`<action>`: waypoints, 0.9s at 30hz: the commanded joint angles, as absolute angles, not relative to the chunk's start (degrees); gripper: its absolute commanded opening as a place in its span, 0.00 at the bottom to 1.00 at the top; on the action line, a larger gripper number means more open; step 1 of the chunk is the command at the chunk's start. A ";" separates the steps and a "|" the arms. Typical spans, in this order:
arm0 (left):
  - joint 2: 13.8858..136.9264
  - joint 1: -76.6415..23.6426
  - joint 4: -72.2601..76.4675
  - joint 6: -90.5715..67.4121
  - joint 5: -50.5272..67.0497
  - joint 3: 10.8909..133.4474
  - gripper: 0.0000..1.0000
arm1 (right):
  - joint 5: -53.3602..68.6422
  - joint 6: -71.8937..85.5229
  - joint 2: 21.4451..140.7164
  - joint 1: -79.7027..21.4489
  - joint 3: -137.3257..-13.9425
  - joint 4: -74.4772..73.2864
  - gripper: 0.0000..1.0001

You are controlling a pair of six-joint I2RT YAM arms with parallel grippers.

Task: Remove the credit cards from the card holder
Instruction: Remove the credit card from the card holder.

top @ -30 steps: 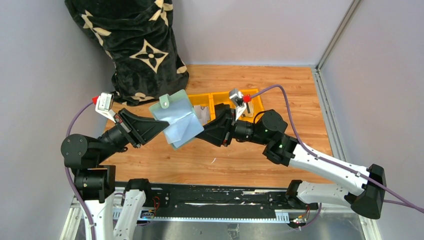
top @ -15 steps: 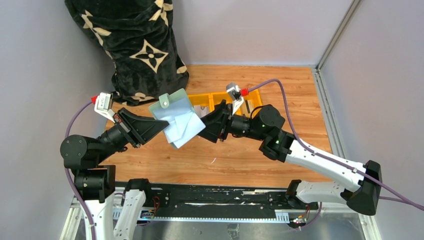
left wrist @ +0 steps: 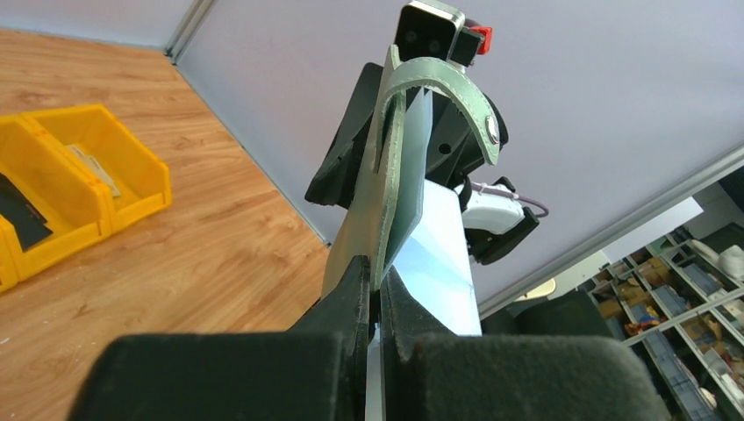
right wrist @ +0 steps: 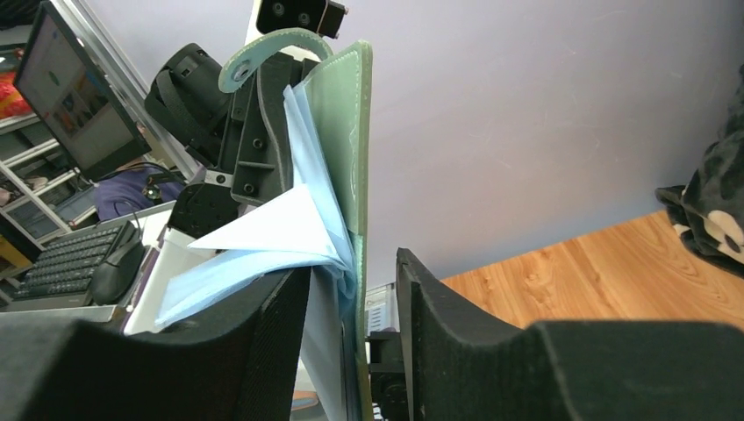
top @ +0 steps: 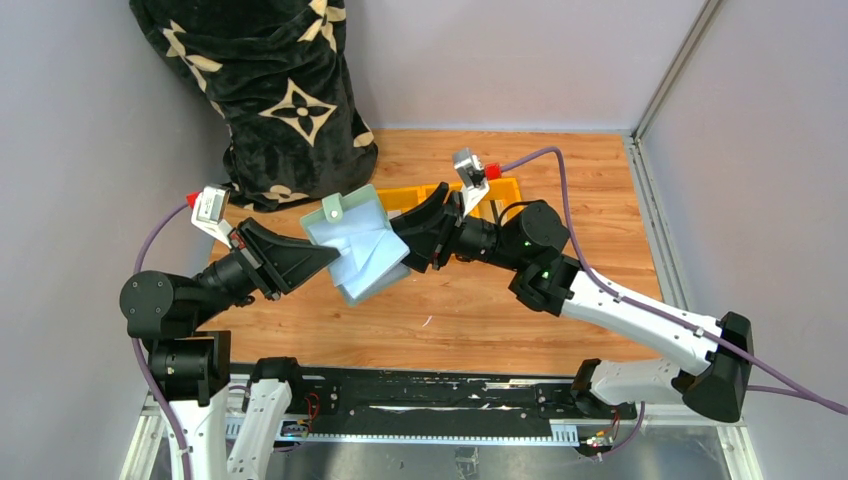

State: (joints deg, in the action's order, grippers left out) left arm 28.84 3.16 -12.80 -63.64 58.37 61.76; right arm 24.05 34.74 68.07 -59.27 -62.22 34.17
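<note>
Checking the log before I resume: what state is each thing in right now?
card holder: open, held in the air, sleeves fanned out.
left pincer: shut on card holder's cover.
right pincer: open, fingers straddling the sleeves' edge.
yellow tray: upright, partly hidden behind the right pincer.

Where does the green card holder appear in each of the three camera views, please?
Top external: centre-left, the card holder held open in the air.
Left wrist: centre, the card holder edge-on, running upward.
Right wrist: centre-left, the card holder edge-on and upright.
Shared landmark: its snap tab, at the holder's top in every view.
</note>
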 commanded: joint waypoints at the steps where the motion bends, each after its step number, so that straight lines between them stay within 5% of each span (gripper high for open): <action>1: 28.59 3.11 -11.09 -64.29 60.85 60.93 0.00 | 25.60 37.94 68.54 -59.68 -63.23 40.20 0.45; 6: 28.56 3.11 -11.02 -64.09 60.91 60.33 0.00 | 27.49 42.26 70.23 -59.68 -63.43 44.59 0.45; 10: 28.46 3.03 -11.96 -62.66 61.00 59.96 0.04 | 29.00 47.43 72.40 -59.68 -63.37 49.04 0.35; 12: 28.62 3.08 -12.54 -60.95 61.31 60.22 0.20 | 29.15 48.51 72.64 -59.68 -63.39 49.29 0.26; 15: 29.65 3.15 -12.89 -59.03 63.08 61.68 0.58 | 28.14 48.55 71.75 -59.60 -62.83 46.78 0.15; 17: 31.05 3.14 -16.92 -55.04 64.27 65.20 0.73 | 27.12 47.99 70.63 -59.59 -61.86 45.63 0.11; 21: 32.64 3.13 -25.82 -46.02 64.30 71.41 0.79 | 26.46 47.27 69.17 -59.50 -60.49 44.20 0.09; 27: 29.71 3.08 -19.74 -49.45 67.31 69.99 0.86 | 26.37 46.93 68.67 -59.15 -60.86 41.48 0.04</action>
State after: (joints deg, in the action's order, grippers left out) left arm 31.70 3.16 -21.21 -49.56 63.86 70.57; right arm 27.27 46.96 70.19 -59.27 -60.82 41.89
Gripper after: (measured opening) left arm 0.846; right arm 0.100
